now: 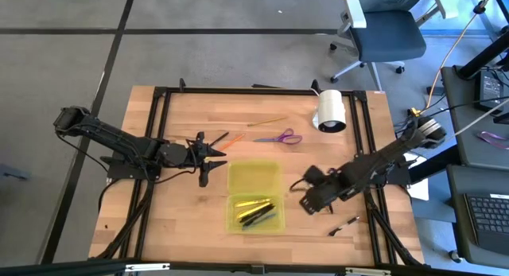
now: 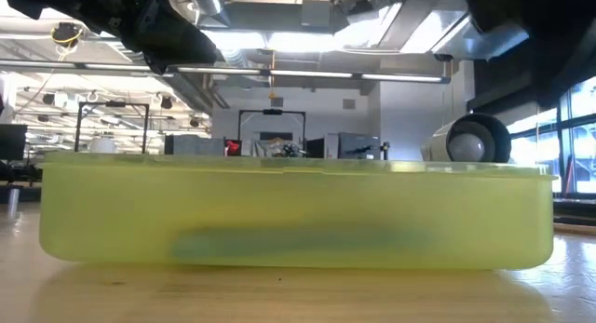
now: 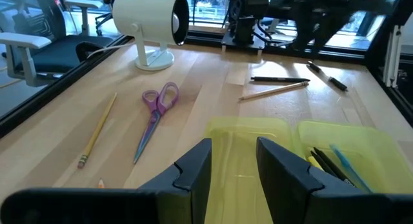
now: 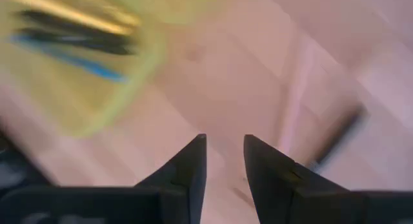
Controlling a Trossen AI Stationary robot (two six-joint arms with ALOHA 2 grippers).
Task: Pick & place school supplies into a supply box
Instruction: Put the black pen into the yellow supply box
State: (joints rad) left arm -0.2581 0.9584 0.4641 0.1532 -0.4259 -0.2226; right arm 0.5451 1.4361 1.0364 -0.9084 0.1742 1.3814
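Observation:
The yellow-green supply box [image 1: 254, 195] lies open in the middle of the table. Its near half [image 1: 254, 213] holds yellow, black and blue pens [image 3: 332, 162]; the far half [image 3: 248, 137] holds nothing. Purple scissors [image 1: 280, 138], a yellow pencil [image 3: 97, 130] and an orange pencil [image 1: 231, 139] lie beyond the box. A black pen [image 1: 344, 226] lies by the near right. My left gripper [image 1: 208, 161] hovers open just left of the box's far half. My right gripper [image 1: 306, 198] is open, right of the box, with nothing between its fingers [image 4: 193, 161].
A white cylindrical lamp on a stand [image 1: 332, 110] sits at the far right of the table. Another black pen [image 3: 281, 79], a wooden pencil [image 3: 274, 90] and a black marker [image 3: 329, 79] lie near the right arm. A black frame runs along the table edges.

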